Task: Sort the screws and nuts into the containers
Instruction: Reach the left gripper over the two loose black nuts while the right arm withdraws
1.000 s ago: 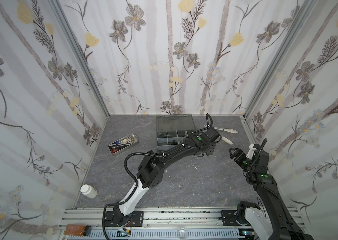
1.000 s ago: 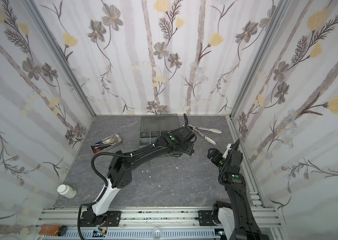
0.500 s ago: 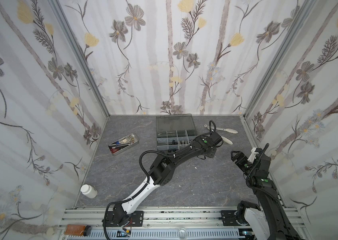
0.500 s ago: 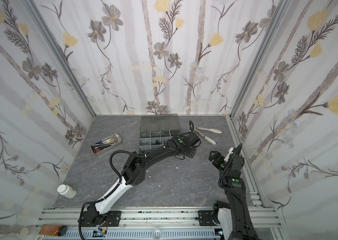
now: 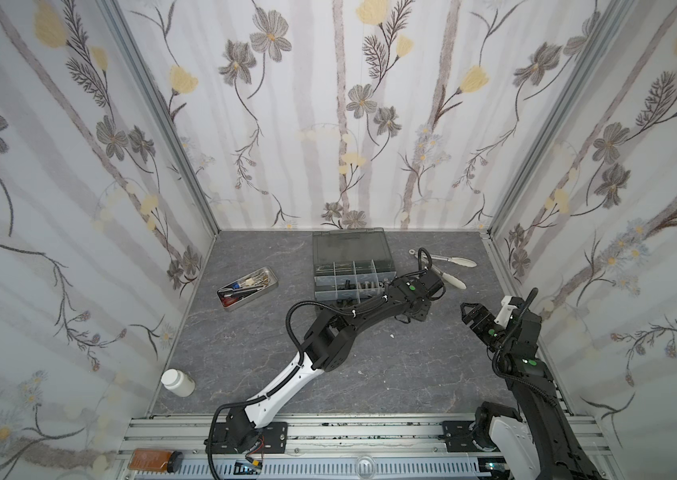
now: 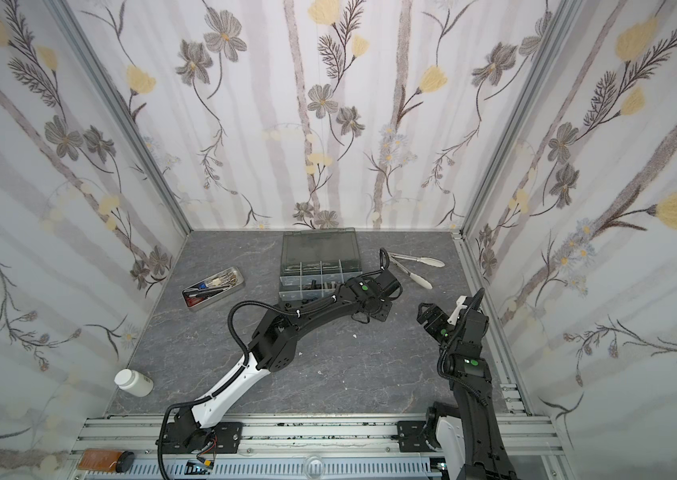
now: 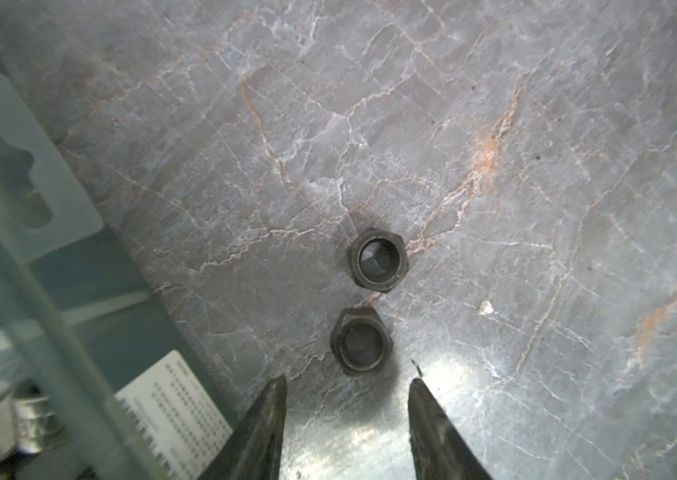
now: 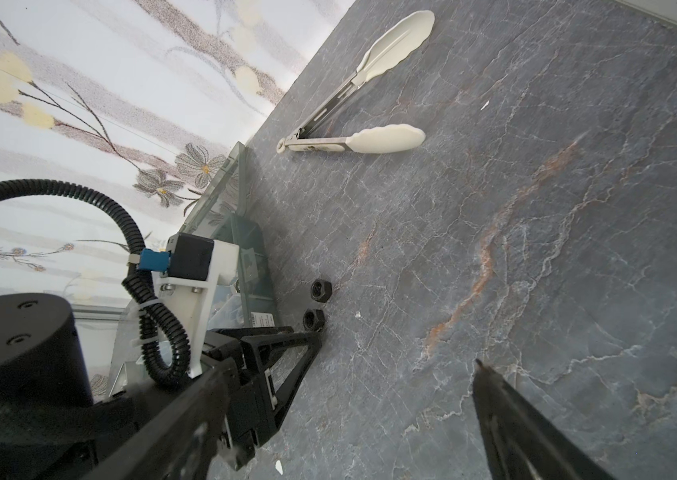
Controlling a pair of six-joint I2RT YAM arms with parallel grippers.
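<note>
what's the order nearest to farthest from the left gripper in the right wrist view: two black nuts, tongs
1. first black nut, right at the tips of the left gripper
2. second black nut, just beyond the first
3. tongs, far beyond both nuts

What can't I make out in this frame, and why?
Two black nuts: hidden under the left arm in both top views.
Left hand: likewise covered by its own wrist from above.
Organizer compartments: contents too small in top views, blurred in left wrist view.
</note>
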